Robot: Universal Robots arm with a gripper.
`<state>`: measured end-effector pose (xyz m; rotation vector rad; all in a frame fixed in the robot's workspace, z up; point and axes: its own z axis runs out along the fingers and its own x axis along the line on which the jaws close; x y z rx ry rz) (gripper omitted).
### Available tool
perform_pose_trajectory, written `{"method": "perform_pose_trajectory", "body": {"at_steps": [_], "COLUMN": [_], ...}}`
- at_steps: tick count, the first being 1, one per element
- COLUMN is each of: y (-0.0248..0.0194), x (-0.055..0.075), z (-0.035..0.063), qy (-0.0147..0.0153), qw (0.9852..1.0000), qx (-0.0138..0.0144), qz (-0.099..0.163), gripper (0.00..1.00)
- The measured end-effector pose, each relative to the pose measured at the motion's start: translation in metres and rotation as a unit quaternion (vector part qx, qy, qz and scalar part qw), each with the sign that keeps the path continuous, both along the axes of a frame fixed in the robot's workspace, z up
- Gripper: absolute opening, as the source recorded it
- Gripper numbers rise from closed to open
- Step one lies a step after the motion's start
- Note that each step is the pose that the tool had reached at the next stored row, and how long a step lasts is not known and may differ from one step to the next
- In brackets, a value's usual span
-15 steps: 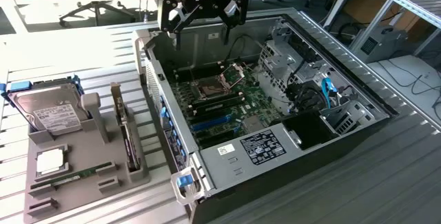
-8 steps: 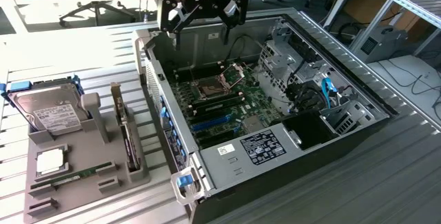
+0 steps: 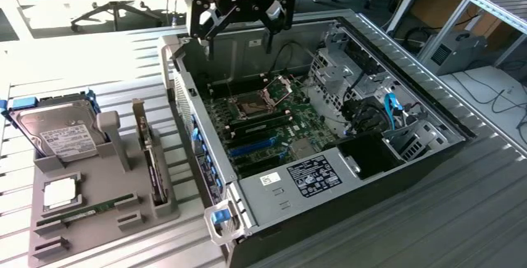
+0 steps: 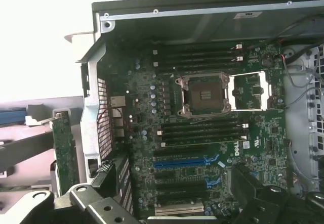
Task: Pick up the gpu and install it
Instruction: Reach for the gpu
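While the pincer [image 3: 237, 36] hangs empty, fingers apart, above the open computer case [image 3: 276, 213], the gpu [image 3: 152, 157] stands on edge in the grey holder [image 3: 107, 201] at the exterior view's left.

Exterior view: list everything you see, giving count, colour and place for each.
computer case: one, grey, open, centre.
motherboard: one, green, inside the case.
holder tray: one, grey, exterior view's left of the case.
gpu: one, dark, on edge in the tray, beside the case.
hard drive: one, silver with white label, propped in the tray.
RAM stick: one, green, lying in the tray.
gripper: one, black, open, above the case's far wall, holding nothing.
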<state>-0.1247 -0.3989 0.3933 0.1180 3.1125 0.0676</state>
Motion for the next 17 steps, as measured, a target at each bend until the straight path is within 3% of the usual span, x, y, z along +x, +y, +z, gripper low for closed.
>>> {"method": "perform_pose_trajectory", "body": {"at_steps": [17], "y": [0.0], "x": [-0.0064], "z": [0.0], "qy": [0.0], "qw": [1.0], "qx": [0.0], "qz": [0.0], "gripper": [0.99]}}
